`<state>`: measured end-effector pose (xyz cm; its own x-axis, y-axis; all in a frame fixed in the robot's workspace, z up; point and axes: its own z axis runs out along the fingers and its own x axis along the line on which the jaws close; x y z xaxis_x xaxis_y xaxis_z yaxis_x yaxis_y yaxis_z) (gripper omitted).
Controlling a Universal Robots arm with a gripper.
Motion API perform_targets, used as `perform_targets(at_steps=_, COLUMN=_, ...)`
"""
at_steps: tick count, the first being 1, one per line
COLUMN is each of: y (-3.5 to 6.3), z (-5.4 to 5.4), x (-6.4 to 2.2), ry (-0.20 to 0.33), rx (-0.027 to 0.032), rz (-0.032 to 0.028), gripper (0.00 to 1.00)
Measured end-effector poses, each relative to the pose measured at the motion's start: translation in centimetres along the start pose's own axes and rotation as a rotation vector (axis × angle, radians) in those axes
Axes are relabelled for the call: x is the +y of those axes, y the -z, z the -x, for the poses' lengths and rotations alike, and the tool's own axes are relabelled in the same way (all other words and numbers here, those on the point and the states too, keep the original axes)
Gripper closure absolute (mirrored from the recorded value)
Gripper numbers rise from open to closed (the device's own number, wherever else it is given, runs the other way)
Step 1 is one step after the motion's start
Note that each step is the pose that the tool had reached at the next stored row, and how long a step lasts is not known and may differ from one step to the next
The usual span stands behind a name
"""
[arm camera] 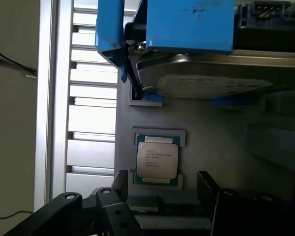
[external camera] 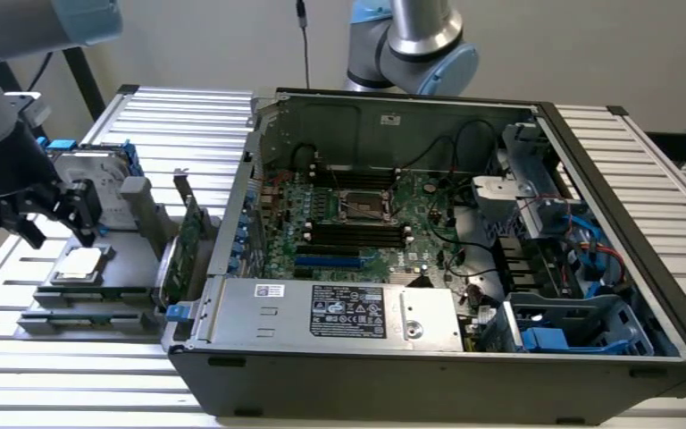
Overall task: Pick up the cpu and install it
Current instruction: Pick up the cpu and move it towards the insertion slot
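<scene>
Exterior view: open end effector point(external camera: 57, 234) hovering just above the cpu point(external camera: 81, 264), seated in a grey holder point(external camera: 93, 299) on the ribbed metal table point(external camera: 33, 375), outside the computer case point(external camera: 439, 366).

Wrist view: flat square cpu point(arm camera: 157, 162), matte silver lid, thin green rim, framed between spread black fingers point(arm camera: 110, 206). Best gripped squarely by the edges (probably slick, low profile).

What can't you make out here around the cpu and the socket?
- Print on the cpu, wrist view: too small to read.
- Socket in the computer case, exterior view: too small to tell pins or latch.
- Hard drive, wrist view: partly hidden by its blue bracket.
- Gap between end effector and cpu: unclear in either view.
</scene>
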<state>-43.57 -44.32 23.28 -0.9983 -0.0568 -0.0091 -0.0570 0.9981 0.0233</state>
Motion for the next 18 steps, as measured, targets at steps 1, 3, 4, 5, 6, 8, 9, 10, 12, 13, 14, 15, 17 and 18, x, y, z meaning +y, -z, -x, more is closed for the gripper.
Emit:
perform_targets(at_steps=1, y=-0.14, z=0.0, x=-0.03, ry=0.0, rx=-0.0001, rz=0.0006, gripper=0.33)
perform_targets(at_steps=3, y=-0.44, z=0.0, x=-0.07, ry=0.0, rx=0.0001, rz=0.0011, gripper=0.33)
perform_targets(at_steps=4, y=-0.59, z=0.0, x=-0.08, ry=0.0, rx=0.0006, rz=0.0011, gripper=0.33)
perform_targets(at_steps=5, y=-0.77, z=0.0, x=-0.09, ry=0.0, rx=0.0008, rz=0.0011, gripper=0.33)
perform_targets(at_steps=6, y=-0.97, z=0.0, x=-0.1, ry=0.0, rx=0.0011, rz=0.0012, gripper=0.33)
perform_targets(at_steps=8, y=-1.33, z=0.0, x=-0.11, ry=0.0, rx=0.0012, rz=0.0013, gripper=0.33)
perform_targets(at_steps=9, y=-1.51, z=0.0, x=-0.12, ry=0.0, rx=0.0012, rz=0.0014, gripper=0.33)
perform_targets(at_steps=10, y=-1.68, z=0.0, x=-0.12, ry=0.0, rx=0.0015, rz=0.0014, gripper=0.33)
perform_targets(at_steps=12, y=-1.97, z=0.0, x=-0.13, ry=0.0, rx=0.0022, rz=0.0017, gripper=0.33)
perform_targets(at_steps=13, y=-2.09, z=0.0, x=-0.13, ry=0.0, rx=0.0028, rz=0.0023, gripper=0.33)
perform_targets(at_steps=14, y=-2.18, z=0.0, x=-0.13, ry=0.0, rx=0.0034, rz=0.0031, gripper=0.33)
perform_targets(at_steps=15, y=-2.26, z=0.0, x=-0.13, ry=0.0, rx=0.0044, rz=0.004, gripper=0.33)
perform_targets(at_steps=17, y=-2.43, z=0.0, x=-0.14, ry=0.0, rx=0.007, rz=0.0056, gripper=0.33)
perform_targets(at_steps=18, y=-2.51, z=0.0, x=-0.14, ry=0.0, rx=0.0084, rz=0.0064, gripper=0.33)
